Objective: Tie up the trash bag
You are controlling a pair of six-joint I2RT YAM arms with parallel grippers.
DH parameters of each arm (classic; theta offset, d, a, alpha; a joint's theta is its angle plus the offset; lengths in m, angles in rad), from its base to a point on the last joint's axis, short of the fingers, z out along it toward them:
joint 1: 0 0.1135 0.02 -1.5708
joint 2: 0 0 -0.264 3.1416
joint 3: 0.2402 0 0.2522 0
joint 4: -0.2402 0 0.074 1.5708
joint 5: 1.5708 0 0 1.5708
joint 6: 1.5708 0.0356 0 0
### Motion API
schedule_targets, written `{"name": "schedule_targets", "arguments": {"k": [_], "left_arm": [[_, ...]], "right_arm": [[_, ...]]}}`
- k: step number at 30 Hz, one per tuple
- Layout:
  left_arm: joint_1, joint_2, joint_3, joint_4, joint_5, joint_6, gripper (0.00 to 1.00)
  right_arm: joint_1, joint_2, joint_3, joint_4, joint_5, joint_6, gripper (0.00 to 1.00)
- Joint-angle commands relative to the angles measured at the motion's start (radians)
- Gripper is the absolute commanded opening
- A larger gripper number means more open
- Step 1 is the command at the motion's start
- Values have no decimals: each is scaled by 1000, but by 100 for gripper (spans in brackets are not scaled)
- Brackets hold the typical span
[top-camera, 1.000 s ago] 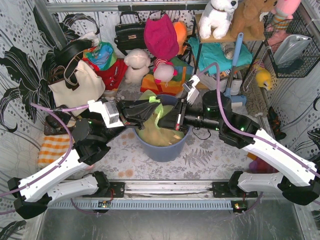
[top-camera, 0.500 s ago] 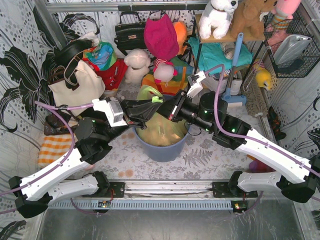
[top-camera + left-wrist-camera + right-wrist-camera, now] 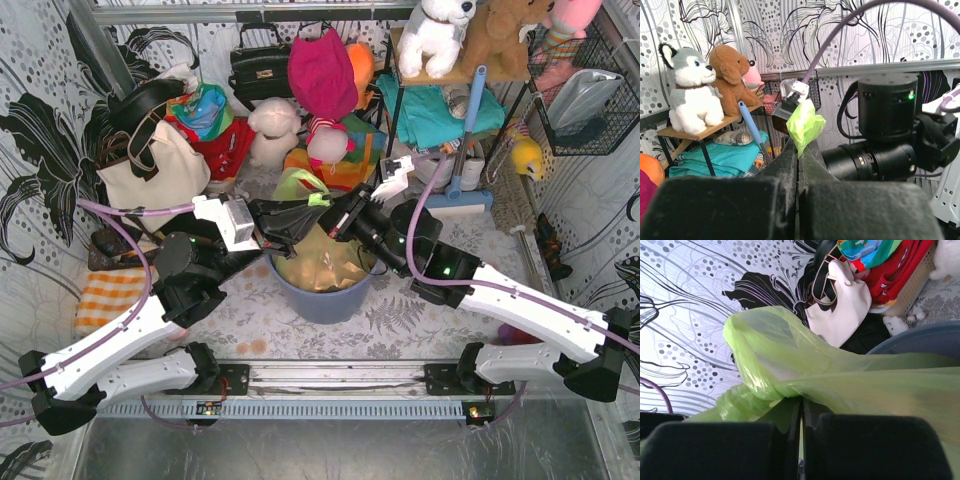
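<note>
Tearing is the worry: the left tool (image 3: 305,212) and right tool (image 3: 336,222), both pinched shut on thin flaps of the trash bag (image 3: 318,262), cross at frame centre, and a hard pull could rip the plastic or slip it free. The bag sits in the blue-grey bin (image 3: 330,302), with crumpled brown paper inside.

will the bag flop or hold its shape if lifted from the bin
Probably floppy: the bag is thin and bunches where the right gripper pinches it. Likely light: only crumpled paper shows through. It may slip, as the left gripper holds just a small tuft.
</note>
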Motion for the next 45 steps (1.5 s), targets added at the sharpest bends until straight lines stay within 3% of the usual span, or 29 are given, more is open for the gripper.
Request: {"name": "schedule_targets", "arguments": {"k": [1,13,20,21,22,24,26,29,37,45], "left_arm": [[-4,-7,38,37,-2,-5,0],[-4,-15,47,5,14,-15,0],[-4,-24,47,-11,2,-34,0],[-4,-28,49,-15,-8,-37,3],[-4,-31,53,-20,-20,-42,15],[-4,-44,71,-45,-53,-47,48],[-4,-55,104,-86,-115,-59,64],[-4,-84,158,-152,-229,-89,69],[-4,-123,220,-378,-551,-180,71],[-2,-138,107,-426,-611,-272,76]], "right_arm": [[33,14,-77,289,117,-83,0],[114,96,-168,758,306,-340,0],[137,167,-186,933,443,-497,0],[136,173,-192,955,452,-507,0],[136,177,-199,975,455,-515,0],[136,178,-203,981,462,-521,0],[136,175,-208,981,465,-521,0],[137,166,-217,979,472,-514,0],[136,150,-227,978,493,-525,0],[137,147,-227,994,491,-543,0]]}}
